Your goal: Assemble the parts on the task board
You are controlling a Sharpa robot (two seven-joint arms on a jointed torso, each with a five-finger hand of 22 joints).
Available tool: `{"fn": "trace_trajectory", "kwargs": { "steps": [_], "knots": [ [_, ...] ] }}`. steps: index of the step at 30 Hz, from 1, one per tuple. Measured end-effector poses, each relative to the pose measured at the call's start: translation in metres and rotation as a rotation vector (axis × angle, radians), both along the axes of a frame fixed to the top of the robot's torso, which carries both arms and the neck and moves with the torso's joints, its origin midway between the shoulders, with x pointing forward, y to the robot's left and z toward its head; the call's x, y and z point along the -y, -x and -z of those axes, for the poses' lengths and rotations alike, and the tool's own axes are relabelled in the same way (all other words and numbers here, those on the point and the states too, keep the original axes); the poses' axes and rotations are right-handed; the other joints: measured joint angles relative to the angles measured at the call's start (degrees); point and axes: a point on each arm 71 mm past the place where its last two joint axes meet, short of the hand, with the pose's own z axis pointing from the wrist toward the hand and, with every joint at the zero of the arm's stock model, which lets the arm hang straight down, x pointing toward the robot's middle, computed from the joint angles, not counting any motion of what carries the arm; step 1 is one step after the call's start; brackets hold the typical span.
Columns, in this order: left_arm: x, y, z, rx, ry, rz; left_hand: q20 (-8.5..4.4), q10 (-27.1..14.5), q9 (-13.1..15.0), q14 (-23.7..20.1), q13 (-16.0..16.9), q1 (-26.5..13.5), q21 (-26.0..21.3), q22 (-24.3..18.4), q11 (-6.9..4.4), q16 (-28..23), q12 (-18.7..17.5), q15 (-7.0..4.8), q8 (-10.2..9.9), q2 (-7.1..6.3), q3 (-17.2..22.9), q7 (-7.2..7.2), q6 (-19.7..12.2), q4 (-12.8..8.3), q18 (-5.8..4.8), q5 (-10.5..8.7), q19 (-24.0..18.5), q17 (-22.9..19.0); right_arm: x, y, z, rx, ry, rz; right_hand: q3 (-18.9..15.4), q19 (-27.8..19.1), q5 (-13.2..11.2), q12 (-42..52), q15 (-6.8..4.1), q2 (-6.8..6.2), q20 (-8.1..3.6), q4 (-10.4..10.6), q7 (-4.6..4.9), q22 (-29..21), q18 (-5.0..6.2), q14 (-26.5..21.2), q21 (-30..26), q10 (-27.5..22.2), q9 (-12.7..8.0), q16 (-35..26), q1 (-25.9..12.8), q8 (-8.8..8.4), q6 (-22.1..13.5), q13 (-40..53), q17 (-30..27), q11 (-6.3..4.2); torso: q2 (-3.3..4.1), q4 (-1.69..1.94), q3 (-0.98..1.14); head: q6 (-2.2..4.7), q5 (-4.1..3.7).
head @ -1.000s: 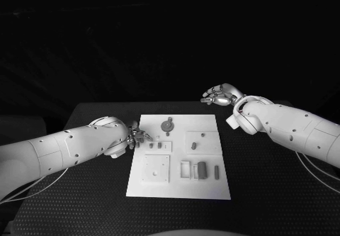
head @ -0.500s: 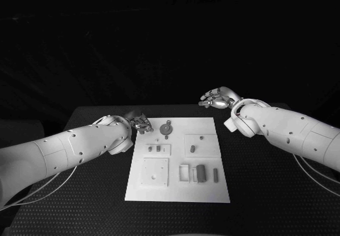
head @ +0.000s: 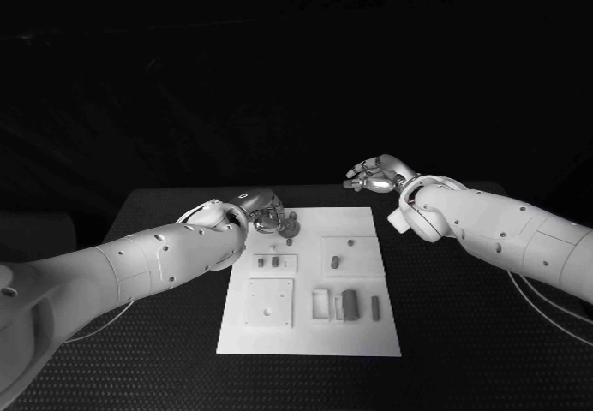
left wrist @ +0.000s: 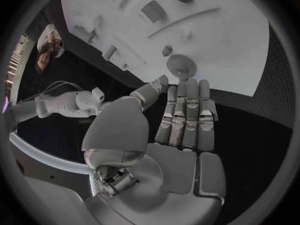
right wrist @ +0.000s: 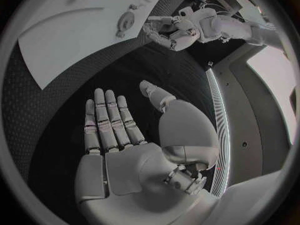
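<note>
The white task board lies in the middle of the black table. A round toothed part sits at its far end, left of centre. My left hand hovers at the board's far left corner. Its fingers lie straight and together, with their tips right beside the round part and nothing in the palm. My right hand hangs off the board's far right corner, its palm bare and its fingers spread straight. Small grey parts stand in the board's recesses.
A square inset plate fills the board's near left. Small pegs sit mid-board and to the right. Black table surrounds the board on all sides. The right wrist view shows the board and my left hand beyond it.
My left hand has moved from the board's left edge towards the far end, up to the round toothed part. The right hand has barely shifted.
</note>
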Motion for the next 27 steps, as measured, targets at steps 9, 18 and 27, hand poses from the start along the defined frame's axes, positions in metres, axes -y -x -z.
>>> {"fn": "trace_trajectory", "kwargs": {
  "steps": [9, 18, 27],
  "knots": [
    [0.011, 0.004, 0.006, 0.043, -0.087, 0.064, -2.16, -0.30, -1.43, 4.20, -1.52, -0.18, 2.48, 2.76, 0.29, 3.83, -2.42, -2.31, -0.82, -1.22, -2.51, 0.38, -0.76, 0.32, 0.00, -0.35, 5.46, 5.18, -0.002, 0.000, 0.000, 0.000, -0.001, -0.004, 0.00, -0.13, 0.00, 0.00, 0.00, 0.00, -0.13, 0.00, 0.00, 0.06, 0.00, 0.00, 0.00, 0.00, -0.05, 0.00, 0.00, 0.00, 0.00, 0.00, -0.05, 0.00, 0.08, 0.00, 0.01, -0.21, -0.32],
    [0.015, 0.006, 0.009, 0.038, -0.116, 0.088, -3.37, 0.14, -2.50, 6.39, -2.24, -0.48, 6.45, 8.15, -0.34, 11.06, -3.03, -3.21, -1.09, -1.51, -3.67, 0.53, -1.08, 0.72, 0.46, -0.35, 9.53, 10.10, -0.006, 0.000, 0.000, 0.000, -0.004, -0.010, 0.00, -0.20, 0.00, 0.00, 0.00, 0.00, -0.20, 0.00, 0.00, 0.11, 0.00, 0.00, 0.00, 0.00, -0.05, 0.00, 0.00, 0.00, 0.00, 0.00, -0.05, 0.00, 0.13, 0.08, 0.03, -0.61, -0.47],
    [0.019, 0.010, 0.015, 0.011, -0.136, 0.107, -3.51, -0.01, -3.30, 7.25, -2.97, -0.48, 8.25, 10.44, -0.67, 13.99, -3.09, -3.36, -1.09, -1.51, -3.68, 0.73, -1.28, 0.72, 0.52, 0.02, 10.68, 11.19, -0.006, 0.000, 0.000, 0.000, -0.004, -0.010, 0.00, -0.20, 0.00, -0.22, 0.00, 0.00, -0.20, 0.00, 0.00, 0.11, 0.00, 0.00, 0.00, 0.00, -0.10, 0.00, 0.00, 0.00, 0.00, 0.01, -0.11, 0.00, 0.04, 0.05, -0.04, -0.96, -0.48]
  ]
}}
